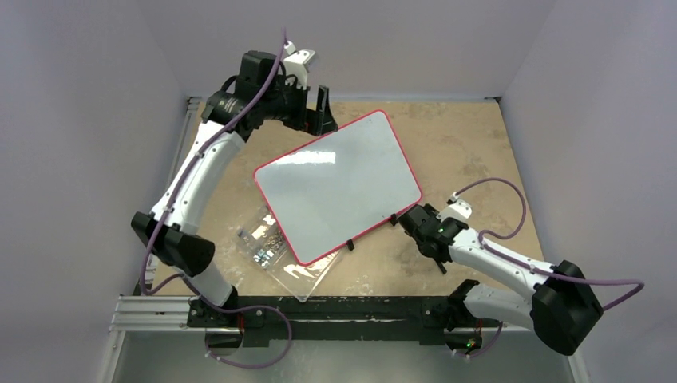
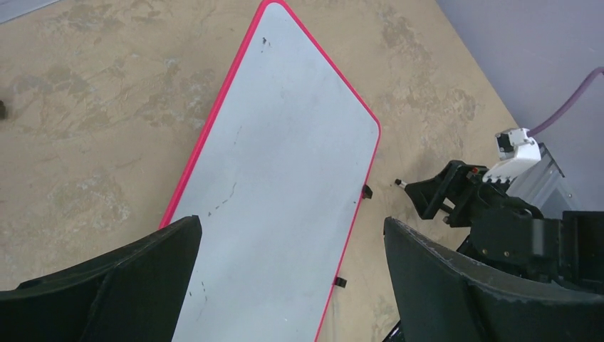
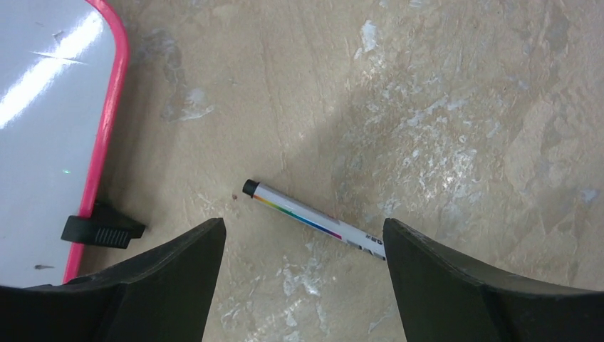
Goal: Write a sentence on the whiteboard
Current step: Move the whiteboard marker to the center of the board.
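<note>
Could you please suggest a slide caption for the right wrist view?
Open right gripper poised above a marker lying on the table, beside the red-rimmed whiteboard.

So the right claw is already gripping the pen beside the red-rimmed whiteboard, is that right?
Not quite. The right gripper is open, not gripping: the pen lies on the table below its spread fingers, beside the red-rimmed whiteboard. The right wrist view shows it.

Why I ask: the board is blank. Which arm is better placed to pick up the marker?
Right. The right end effector, open, hangs directly over the marker, which lies on the table beside the board; the left end effector is at the board's far edge.
</note>
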Controlling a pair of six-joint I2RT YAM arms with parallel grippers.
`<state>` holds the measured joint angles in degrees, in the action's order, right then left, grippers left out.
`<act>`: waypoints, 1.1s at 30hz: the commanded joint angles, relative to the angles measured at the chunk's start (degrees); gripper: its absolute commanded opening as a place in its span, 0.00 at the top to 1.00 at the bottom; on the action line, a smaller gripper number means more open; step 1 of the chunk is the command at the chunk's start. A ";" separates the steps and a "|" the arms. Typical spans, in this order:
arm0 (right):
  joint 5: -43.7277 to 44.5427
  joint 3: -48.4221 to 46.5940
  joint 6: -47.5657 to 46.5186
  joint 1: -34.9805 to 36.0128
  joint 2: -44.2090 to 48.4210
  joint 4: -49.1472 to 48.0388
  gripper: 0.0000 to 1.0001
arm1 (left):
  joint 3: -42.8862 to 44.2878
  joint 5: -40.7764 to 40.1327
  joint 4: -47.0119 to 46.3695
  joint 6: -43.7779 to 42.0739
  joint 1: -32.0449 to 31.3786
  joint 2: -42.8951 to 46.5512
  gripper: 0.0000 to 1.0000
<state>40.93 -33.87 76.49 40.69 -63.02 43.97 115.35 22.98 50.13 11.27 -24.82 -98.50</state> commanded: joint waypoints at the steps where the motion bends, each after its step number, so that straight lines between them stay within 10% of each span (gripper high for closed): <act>1: 0.07 3.24 3.73 -1.23 -0.06 -5.84 0.21 | -6.71 -1.05 -3.45 0.75 -0.23 6.76 0.00; 22: -12.52 7.00 -6.09 -1.66 -2.48 -24.40 0.35 | -20.74 -2.18 -7.02 2.88 -0.23 19.33 0.00; 33: -11.89 1.88 -15.50 -1.73 1.42 -17.01 0.37 | -27.66 -0.61 -8.43 5.94 -0.74 23.95 0.00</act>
<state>28.23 -29.21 65.06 39.24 -65.41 22.13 91.24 21.17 44.40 14.48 -24.84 -78.32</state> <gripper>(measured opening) 0.620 0.998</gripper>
